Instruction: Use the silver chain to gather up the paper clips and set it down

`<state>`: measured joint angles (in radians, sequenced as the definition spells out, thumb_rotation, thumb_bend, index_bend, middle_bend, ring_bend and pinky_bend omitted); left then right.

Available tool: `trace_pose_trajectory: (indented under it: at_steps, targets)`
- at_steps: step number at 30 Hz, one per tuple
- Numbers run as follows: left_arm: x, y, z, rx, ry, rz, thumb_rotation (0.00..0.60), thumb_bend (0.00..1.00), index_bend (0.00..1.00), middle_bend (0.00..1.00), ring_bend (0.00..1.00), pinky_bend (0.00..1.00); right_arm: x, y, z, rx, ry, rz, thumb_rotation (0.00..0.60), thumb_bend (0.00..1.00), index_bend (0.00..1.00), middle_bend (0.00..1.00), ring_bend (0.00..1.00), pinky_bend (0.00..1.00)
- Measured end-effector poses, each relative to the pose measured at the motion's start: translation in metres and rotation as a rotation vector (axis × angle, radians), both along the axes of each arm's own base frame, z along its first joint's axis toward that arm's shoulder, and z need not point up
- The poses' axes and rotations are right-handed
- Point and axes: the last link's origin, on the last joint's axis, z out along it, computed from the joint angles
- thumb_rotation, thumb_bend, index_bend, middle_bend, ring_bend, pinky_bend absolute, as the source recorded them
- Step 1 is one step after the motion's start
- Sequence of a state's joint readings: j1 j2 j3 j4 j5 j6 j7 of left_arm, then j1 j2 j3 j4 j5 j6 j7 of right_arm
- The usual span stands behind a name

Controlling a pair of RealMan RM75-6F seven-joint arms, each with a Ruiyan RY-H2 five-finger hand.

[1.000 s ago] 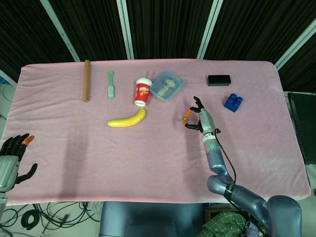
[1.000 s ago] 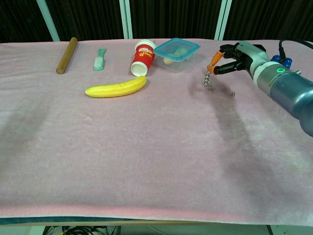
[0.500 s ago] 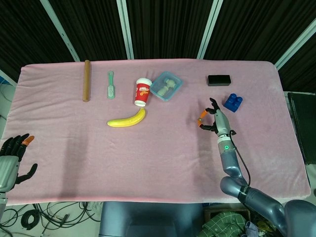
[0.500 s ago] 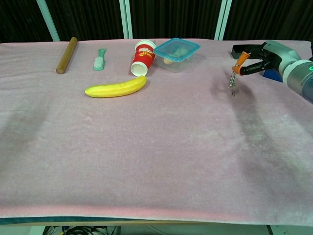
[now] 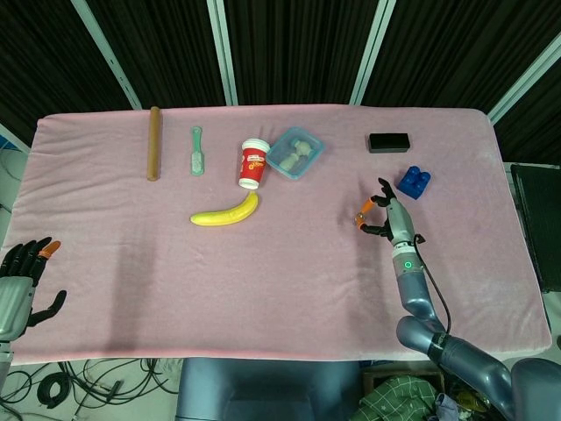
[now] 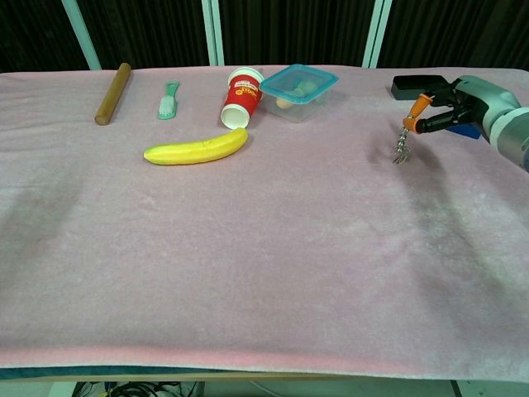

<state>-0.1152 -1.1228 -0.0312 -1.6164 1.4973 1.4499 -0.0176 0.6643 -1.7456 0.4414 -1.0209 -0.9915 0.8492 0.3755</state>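
At a table (image 6: 248, 273) covered in pink cloth, the robot's right hand (image 6: 450, 103) pinches the top of a short silver chain (image 6: 402, 147) between its orange-tipped fingers (image 6: 421, 102) — the chain hangs straight down, its lower end a small clump of metal bits that sits at or just above the cloth; whether it touches cannot be told, and the paper clips cannot be picked out apart from the chain. In the head view the same hand (image 5: 390, 219) is on the right half of the table, near a blue toy block (image 5: 413, 181) and below a flat black box (image 5: 389, 141). The left hand (image 5: 22, 281) hangs off the table's near left corner, fingers apart and gripping nothing, seen only from above. Along the far side lie a wooden rod (image 6: 112, 93) and a green brush (image 6: 169, 99), well apart from the chain; a red and white paper cup (image 6: 240, 98) lies tipped on its side beside a clear food box with a blue lid (image 6: 299, 91). A yellow banana (image 6: 197, 149) lies just in front of the cup's base — all well to the left of the hanging chain.
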Motion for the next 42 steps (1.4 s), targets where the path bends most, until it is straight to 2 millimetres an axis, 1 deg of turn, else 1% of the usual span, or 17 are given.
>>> trace_pose_trajectory:
  at_steps: [13, 26, 33, 42]
  targets:
    - [0.0, 0.0, 0.0, 0.0, -0.001, 0.0, 0.6, 0.36, 0.12, 0.05, 0.0, 0.0, -0.007, 0.001, -0.007, 0.022, 0.012, -0.016, 0.6, 0.38, 0.69, 0.0, 0.06, 0.21]
    - [0.0, 0.0, 0.0, 0.001, -0.003, 0.001, 0.6, 0.36, 0.12, 0.05, 0.0, 0.0, -0.008, 0.0, -0.015, 0.033, 0.022, -0.018, 0.6, 0.38, 0.69, 0.0, 0.06, 0.21]
    - [0.0, 0.0, 0.0, 0.0, -0.002, 0.001, 0.6, 0.36, 0.12, 0.05, 0.0, 0.0, -0.004, -0.001, -0.011, 0.016, 0.016, -0.002, 0.6, 0.38, 0.69, 0.0, 0.06, 0.21]
    - [0.001, 0.0, 0.0, 0.001, -0.001, -0.001, 0.6, 0.36, 0.12, 0.05, 0.0, 0.0, 0.002, -0.001, 0.0, 0.001, 0.016, 0.02, 0.6, 0.38, 0.69, 0.0, 0.06, 0.21]
